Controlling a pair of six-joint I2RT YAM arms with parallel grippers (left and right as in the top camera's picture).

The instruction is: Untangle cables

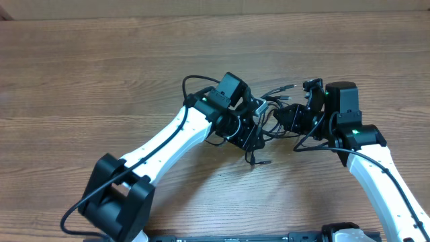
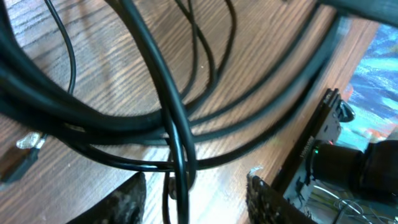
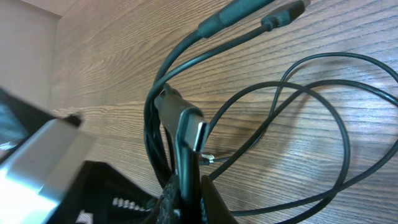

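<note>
A tangle of thin black cables (image 1: 269, 121) lies at the table's middle, between my two grippers. My left gripper (image 1: 247, 131) sits over the tangle, open; in the left wrist view its fingers (image 2: 196, 202) straddle cable strands (image 2: 174, 124) as they close. My right gripper (image 1: 295, 119) is shut on a black cable with a silver plug end (image 3: 189, 130), pinched between its fingers (image 3: 189, 202). Other loops (image 3: 298, 118) and plug ends (image 3: 283, 15) spread over the wood beyond it.
The wooden table (image 1: 101, 74) stretches around the tangle. Loose plug ends (image 1: 285, 87) stick out at the back and one (image 1: 259, 161) toward the front. The right arm's body shows in the left wrist view (image 2: 348, 162).
</note>
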